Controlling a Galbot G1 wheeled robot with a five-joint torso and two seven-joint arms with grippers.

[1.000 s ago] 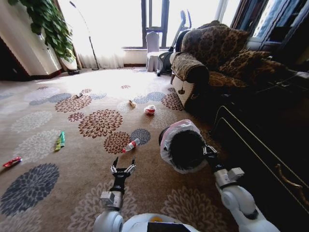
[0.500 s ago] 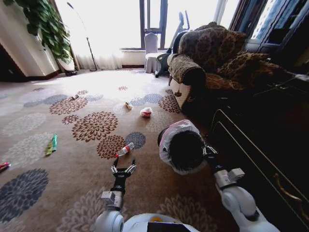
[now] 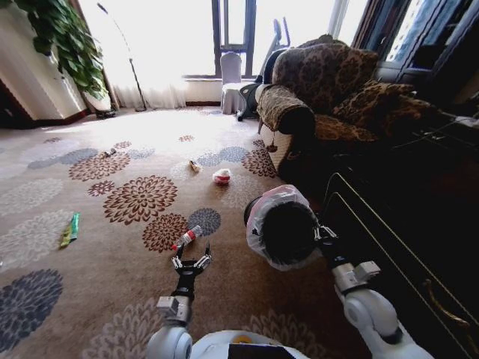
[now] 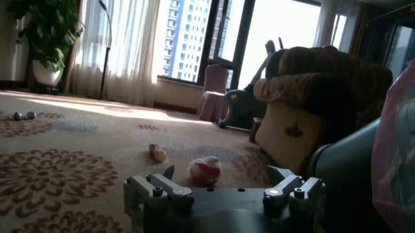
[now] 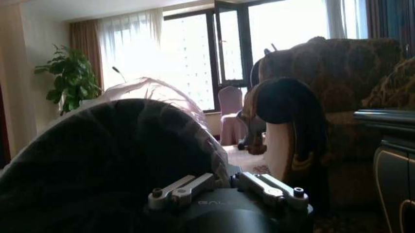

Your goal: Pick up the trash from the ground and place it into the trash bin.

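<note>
R gripper [image 3: 320, 233] pinched on rim of the trash bin [image 3: 283, 230], holding it off the carpet [image 3: 112, 292] with mouth tipped toward the robot. My read: bin is carried along so litter can be dropped in wherever it's found; the tilt keeps the opening reachable. In R wrist view bin's dark wall [image 5: 110, 160] sits right against the fingers [image 5: 184, 187], pale bag puffed above.

L gripper [image 3: 190, 262] held low and fwd over carpet, fingers spread, nothing between them. L wrist view: both fingertips [image 4: 159, 187] apart, same reading.

Trash, head view, clock from L gripper:
- clear bottle w/ red cap [image 3: 186, 238]: approx 12 o'clock, just beyond the fingertips, not touching. Nearest piece, likely first pick.
- white-red wad [image 3: 221, 176]: approx 1 o'clock, well beyond bottle; in L wrist view it shows between the two fingers [image 4: 205, 171], far off.
- yellowish scrap [image 3: 194, 166]: approx 12, beside the wad, a bit farther.
- green wrapper [image 3: 69, 229]: approx 10 o'clock, well apart.

Bin at approx 2 o'clock of L gripper, near. Nothing seen inside the bin, interior too dark to be sure.
</note>
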